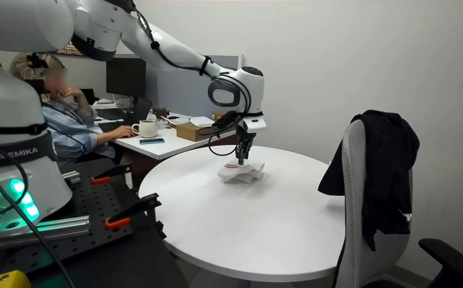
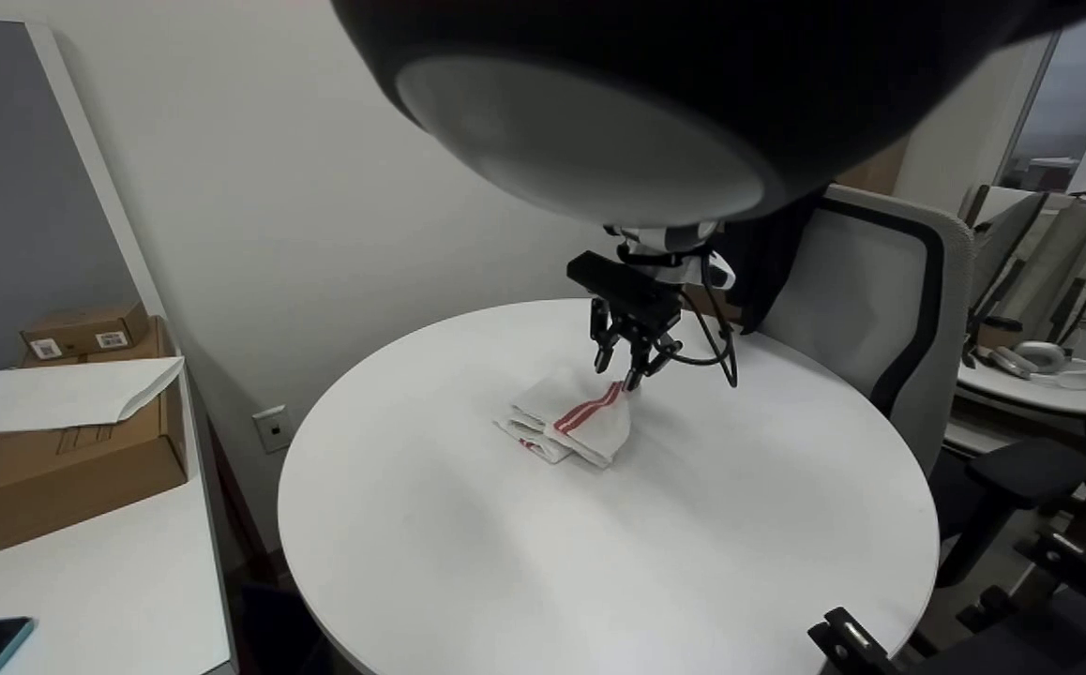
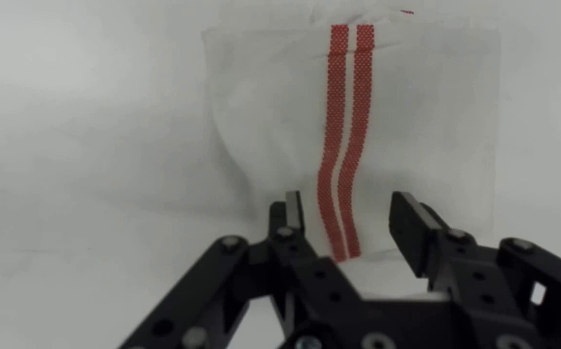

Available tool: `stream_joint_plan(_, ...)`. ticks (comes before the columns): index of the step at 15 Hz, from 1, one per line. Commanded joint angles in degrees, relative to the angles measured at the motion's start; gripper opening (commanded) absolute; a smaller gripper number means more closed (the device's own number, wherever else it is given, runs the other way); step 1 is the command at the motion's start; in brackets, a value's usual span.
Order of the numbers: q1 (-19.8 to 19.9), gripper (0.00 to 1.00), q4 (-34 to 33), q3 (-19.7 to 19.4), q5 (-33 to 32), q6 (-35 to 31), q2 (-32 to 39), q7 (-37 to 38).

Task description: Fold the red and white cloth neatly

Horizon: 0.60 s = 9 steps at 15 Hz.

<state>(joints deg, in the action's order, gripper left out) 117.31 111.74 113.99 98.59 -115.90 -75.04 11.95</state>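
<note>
The white cloth with paired red stripes [image 1: 231,174] lies partly folded and rumpled on the round white table [image 1: 247,228]. In an exterior view, its layers overlap unevenly, with a red-marked lower layer showing beyond the top one [image 2: 599,433]. In the wrist view, the top layer [image 3: 271,106] is roughly square, with two red stripes running down between the fingers. My gripper [image 3: 346,198] points down over one end of the cloth in both exterior views [image 1: 241,162] [image 2: 618,373]. Its fingers are apart with nothing pinched between them. I cannot tell whether the fingertips touch the cloth.
A mesh chair [image 1: 353,192] with a dark jacket [image 1: 387,172] stands at the table's edge. A desk [image 1: 159,149] with a mug [image 1: 147,129], a phone [image 1: 151,141] and cardboard boxes [image 2: 74,469] adjoins it. A person [image 1: 65,116] sits there. Black clamps [image 1: 133,210] sit by the robot's base.
</note>
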Motion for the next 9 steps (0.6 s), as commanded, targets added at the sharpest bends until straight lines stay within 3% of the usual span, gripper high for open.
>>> stream_joint_plan(1, -1.1, 0.82, 1.4, -1.8, 0.6, 2.1, 0.5, -1.0)
stream_joint_plan(4, -1.7, 1.00, 2.0, -2.8, 0.6, 2.4, 1.0, -0.6)
stream_joint_plan(7, -4.6, 1.00, 4.5, -4.9, -0.2, 0.3, 1.0, 4.3)
stream_joint_plan(9, -7.0, 1.00, 7.4, -7.2, -2.4, 2.7, 2.6, 1.8)
